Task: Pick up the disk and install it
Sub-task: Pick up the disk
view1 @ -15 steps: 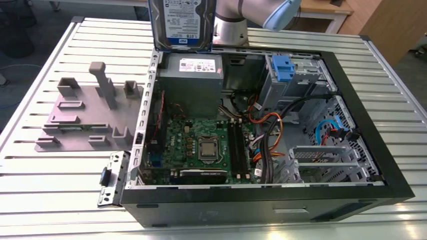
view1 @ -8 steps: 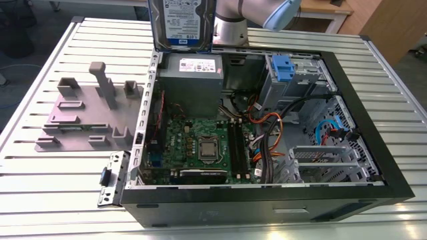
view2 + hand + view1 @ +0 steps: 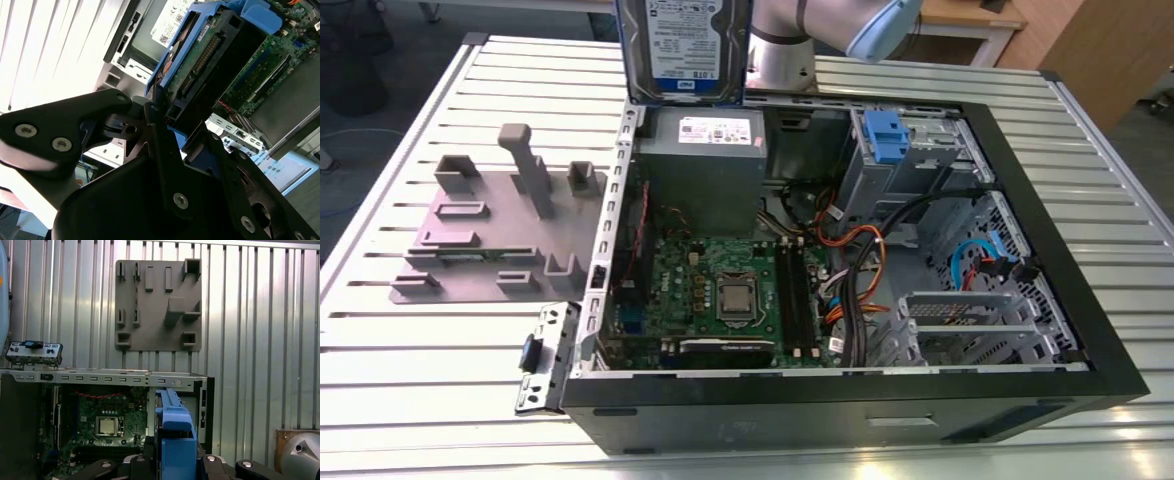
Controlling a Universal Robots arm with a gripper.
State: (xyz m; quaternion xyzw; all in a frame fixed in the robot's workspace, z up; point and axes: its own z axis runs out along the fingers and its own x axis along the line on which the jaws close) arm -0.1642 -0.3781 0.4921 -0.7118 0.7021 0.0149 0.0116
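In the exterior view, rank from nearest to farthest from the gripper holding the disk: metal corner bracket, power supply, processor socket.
1. Power supply, just below the gripper and disk.
2. Processor socket, in the middle of the case.
3. Metal corner bracket, outside the case, exterior view's left.

The black metal end effector [image 3: 172, 115] is clamped on the disk [image 3: 210, 50], a flat rectangular hard drive in a blue plastic bracket frame. The drive's circuit-board side and connector row face the camera. Beyond the disk lies a green printed motherboard [image 3: 272, 60] inside a grey steel computer case [image 3: 125, 40]. Beside the disk stretches the ribbed silver metal worktop [image 3: 45, 45].
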